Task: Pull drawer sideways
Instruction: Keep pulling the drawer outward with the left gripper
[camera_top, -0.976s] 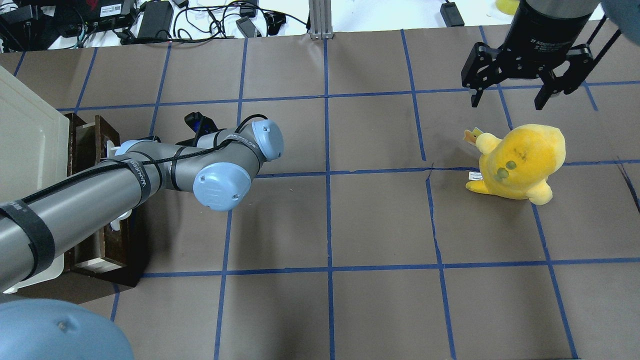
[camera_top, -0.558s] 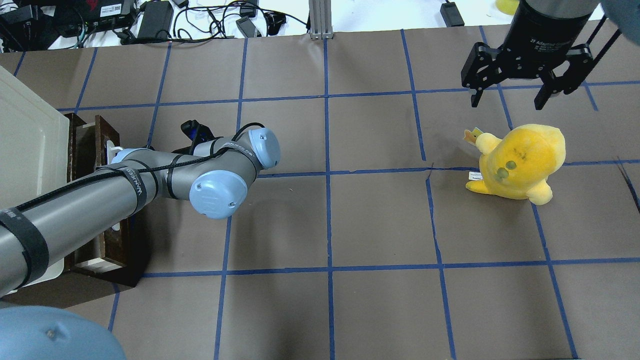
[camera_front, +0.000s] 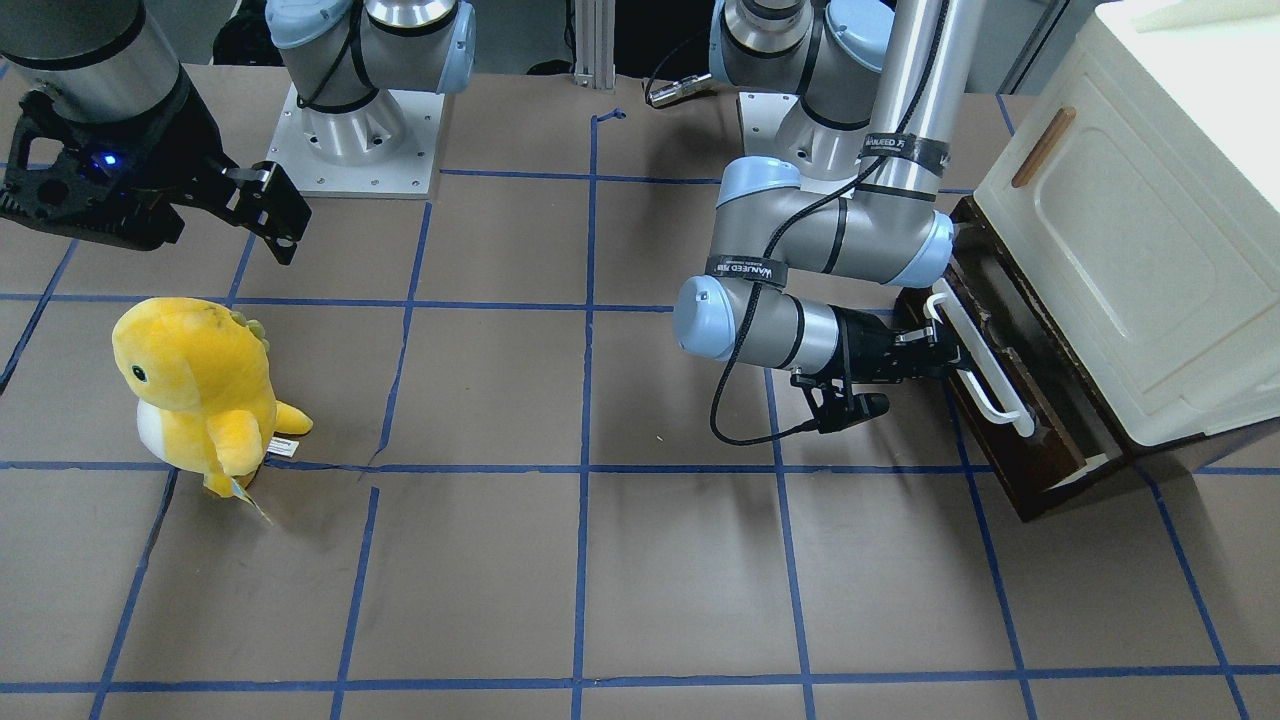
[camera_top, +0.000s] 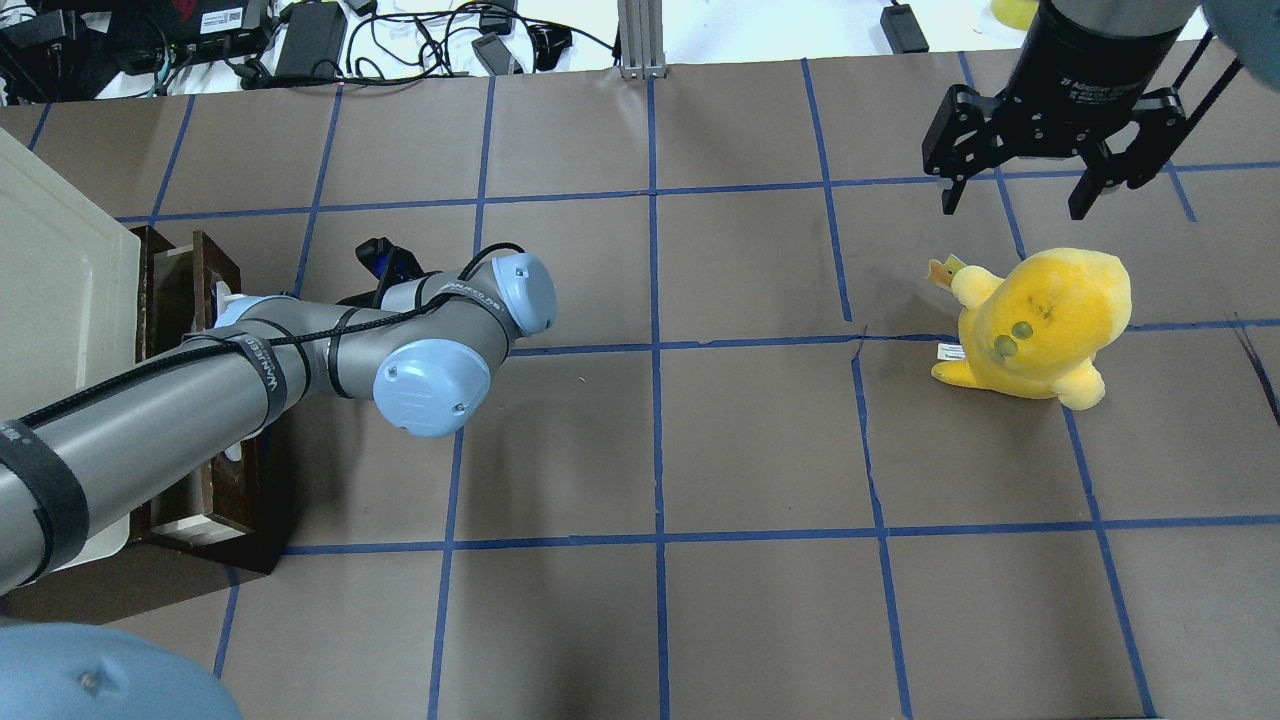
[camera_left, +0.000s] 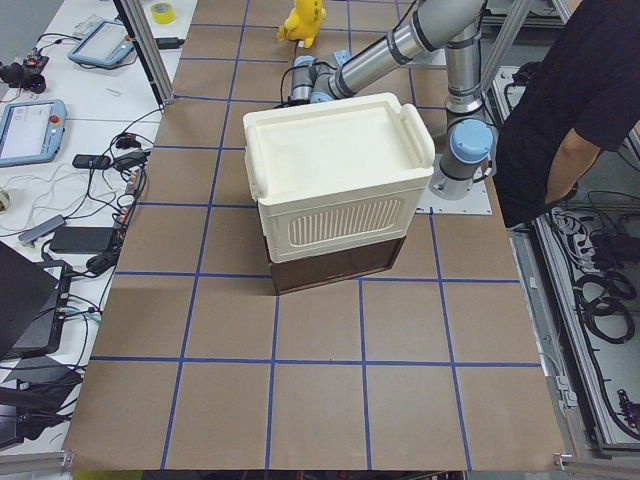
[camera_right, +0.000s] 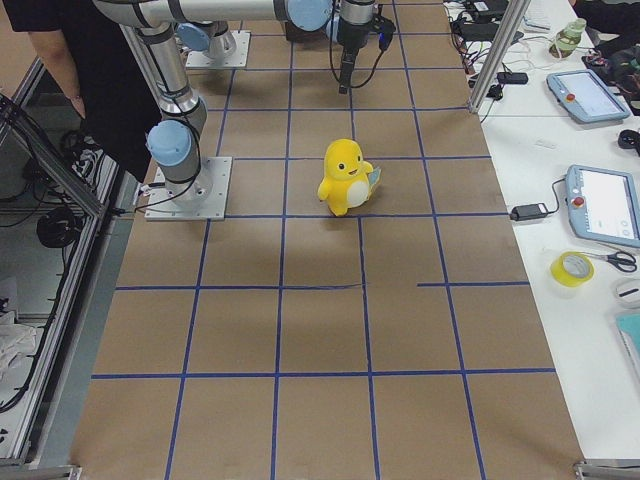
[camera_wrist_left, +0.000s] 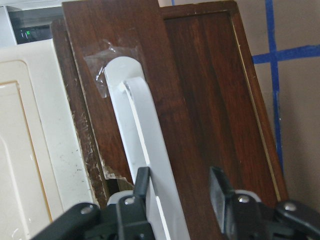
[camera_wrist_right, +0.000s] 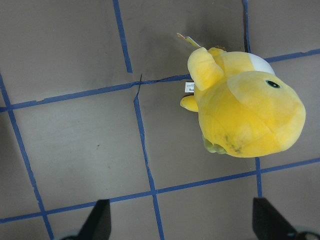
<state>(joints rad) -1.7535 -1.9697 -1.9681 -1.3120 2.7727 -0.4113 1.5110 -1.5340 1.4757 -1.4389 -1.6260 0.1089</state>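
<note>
While left gripper (camera_wrist_left: 180, 175) straddles white bar handle (camera_wrist_left: 142, 125), fingers (camera_wrist_left: 142, 182) apart, one close against bar, other standing off, grip looks not yet firm. Drawer (camera_front: 1003, 455) under cream cabinet (camera_front: 1130, 250) at left end of table, poking out slightly. Best to close squarely on bar, then pull straight out toward table middle, no twist, or cabinet may skid. Right gripper (camera_top: 1014, 205) spread wide, idle above yellow plush (camera_top: 1040, 320), far right

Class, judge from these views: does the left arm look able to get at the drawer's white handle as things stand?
Probably yes: the left gripper is at the drawer, open and straddling its white handle, with nothing in between.
</note>
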